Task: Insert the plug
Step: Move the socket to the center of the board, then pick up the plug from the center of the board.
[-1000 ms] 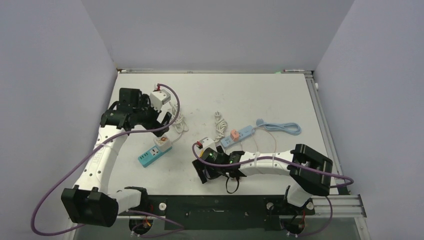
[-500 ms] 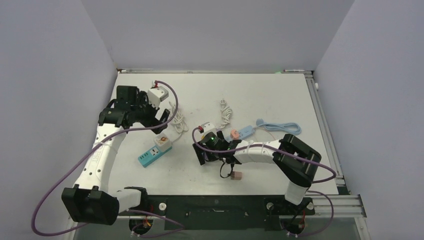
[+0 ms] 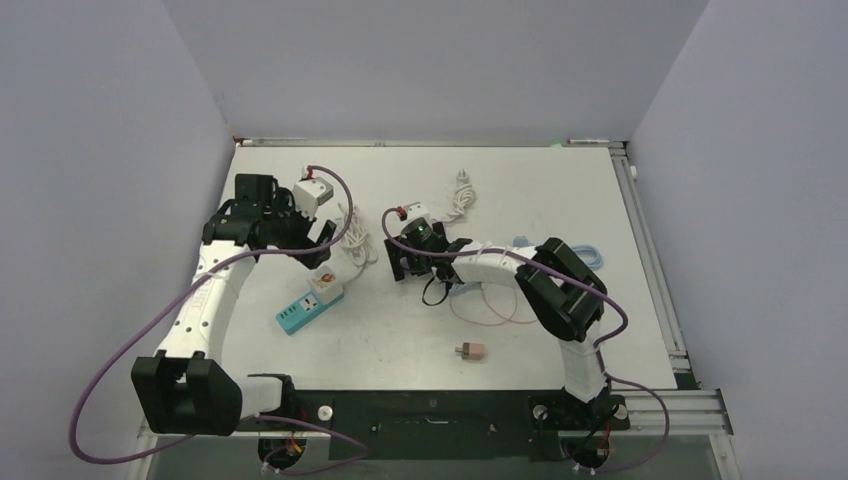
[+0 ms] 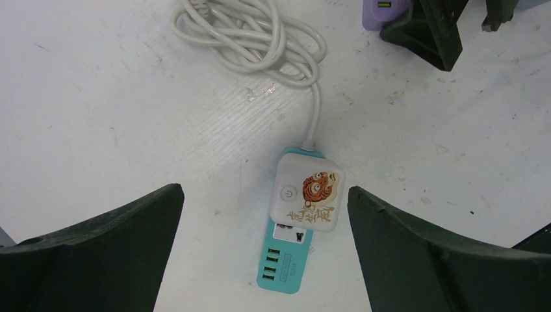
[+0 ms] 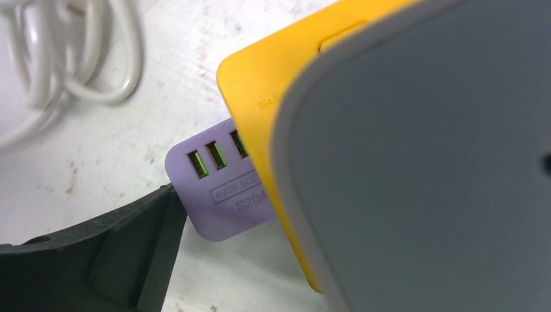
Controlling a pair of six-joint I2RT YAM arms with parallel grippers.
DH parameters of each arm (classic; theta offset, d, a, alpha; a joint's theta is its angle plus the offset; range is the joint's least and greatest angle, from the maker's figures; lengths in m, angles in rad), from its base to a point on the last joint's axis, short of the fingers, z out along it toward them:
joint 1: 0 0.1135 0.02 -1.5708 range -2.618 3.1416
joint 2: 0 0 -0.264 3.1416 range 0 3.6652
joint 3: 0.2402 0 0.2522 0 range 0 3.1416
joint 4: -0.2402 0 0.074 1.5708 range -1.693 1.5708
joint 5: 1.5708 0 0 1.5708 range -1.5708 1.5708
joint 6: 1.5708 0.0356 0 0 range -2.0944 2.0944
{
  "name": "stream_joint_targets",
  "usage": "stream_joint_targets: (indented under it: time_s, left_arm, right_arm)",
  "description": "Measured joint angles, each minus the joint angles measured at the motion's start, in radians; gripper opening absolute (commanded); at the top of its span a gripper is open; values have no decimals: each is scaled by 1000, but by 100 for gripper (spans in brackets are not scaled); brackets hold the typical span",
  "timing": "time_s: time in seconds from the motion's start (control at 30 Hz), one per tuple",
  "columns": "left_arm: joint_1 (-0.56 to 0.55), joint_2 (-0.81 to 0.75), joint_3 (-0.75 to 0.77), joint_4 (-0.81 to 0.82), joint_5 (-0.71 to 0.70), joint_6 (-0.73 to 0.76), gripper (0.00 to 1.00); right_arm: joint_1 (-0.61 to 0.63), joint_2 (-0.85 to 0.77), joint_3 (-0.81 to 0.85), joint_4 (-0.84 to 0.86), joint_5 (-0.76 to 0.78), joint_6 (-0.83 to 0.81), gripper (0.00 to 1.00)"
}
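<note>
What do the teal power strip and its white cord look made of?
The teal power strip looks like hard moulded plastic, smooth with a low sheen and crisp port cutouts. Its white cord seems to be flexible rubber or PVC sheathing, lying in soft loops.

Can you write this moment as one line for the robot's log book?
left tool: open, above teal power strip | right tool: by purple USB strip, grip unclear | pink plug: lying loose on table

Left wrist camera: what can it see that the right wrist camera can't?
Only left wrist: the teal power strip with its tiger cube, and the open left gripper. Only right wrist: a big yellow-edged grey block up close. Both: white table, white cord, and seemingly the purple USB strip.
</note>
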Motion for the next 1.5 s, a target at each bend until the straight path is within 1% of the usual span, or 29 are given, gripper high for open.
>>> stream_joint_targets:
  time_s: [0.03, 0.17, 0.3, 0.43, 0.57, 0.63, 0.7, 0.77, 0.87, 0.97, 1.07, 1.3, 1.5]
  left_arm:
    - [5, 3, -1, -1, 0, 0, 96]
    - [11, 5, -1, -4, 7, 5, 96]
    - [11, -1, 0, -21, 22, 14, 96]
    - [11, -25, 8, -53, 36, 17, 96]
    - [11, -60, 24, -75, 53, 18, 96]
    - [11, -85, 26, -81, 68, 19, 96]
    - [11, -106, 28, -89, 85, 18, 96]
    - [11, -119, 32, -101, 102, 18, 96]
    - [11, -123, 34, -112, 110, 18, 96]
    - [11, -127, 34, -121, 110, 18, 96]
    - [11, -139, 34, -125, 110, 18, 96]
    - [11, -155, 34, -130, 113, 23, 96]
    - [11, -155, 34, -134, 117, 34, 96]
  right_arm:
    - [-6, 8, 11, -4, 0, -1, 90]
    - [-12, 3, 43, -47, 14, -10, 90]
    - [45, -61, 48, -117, 31, -10, 90]
    - [117, -215, 46, -204, 51, 3, 90]
    - [195, -451, 1, -285, 74, 50, 90]
    - [235, -591, -75, -327, 84, 97, 90]
    - [260, -698, -156, -378, 95, 140, 90]
    - [276, -814, -274, -449, 103, 194, 90]
    - [278, -947, -428, -544, 109, 256, 90]
    - [284, -1043, -532, -604, 110, 296, 90]
    - [286, -1061, -552, -603, 124, 326, 90]
    - [286, -921, -570, -539, 144, 367, 90]
    - [286, -903, -587, -495, 140, 369, 90]
